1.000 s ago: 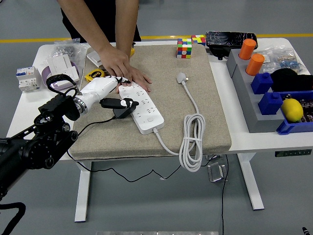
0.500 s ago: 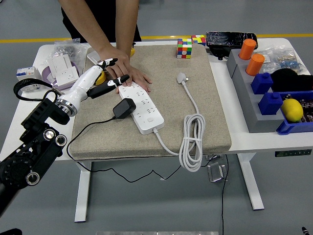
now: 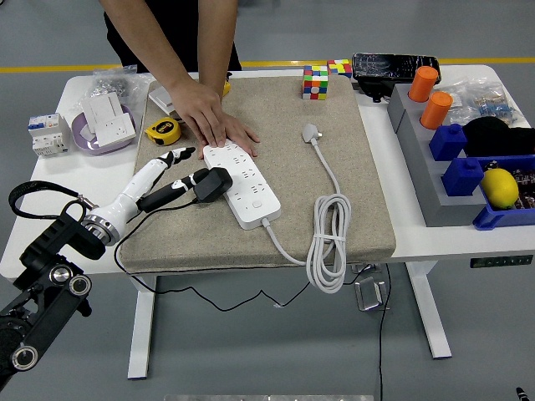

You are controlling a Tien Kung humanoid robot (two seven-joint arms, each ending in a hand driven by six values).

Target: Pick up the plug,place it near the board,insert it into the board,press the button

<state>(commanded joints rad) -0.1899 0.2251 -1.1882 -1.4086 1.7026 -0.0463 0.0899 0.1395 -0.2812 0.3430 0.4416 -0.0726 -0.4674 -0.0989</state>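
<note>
1. Head view: left hand (image 3: pixel 171 177) low over mat, fingers loosely spread, holding nothing, tips by black plug (image 3: pixel 213 184).
2. Plug sits at left edge of white board (image 3: pixel 242 184).
3. Person's hand (image 3: pixel 209 117) presses board's far end.

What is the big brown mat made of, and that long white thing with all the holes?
The mat looks like felt or woven fabric: dull beige, slightly fuzzy, no shine. The power strip looks like hard plastic: smooth, white, a little glossy, with crisp moulded edges. Its cable seems rubbery plastic, since it coils softly.
</note>
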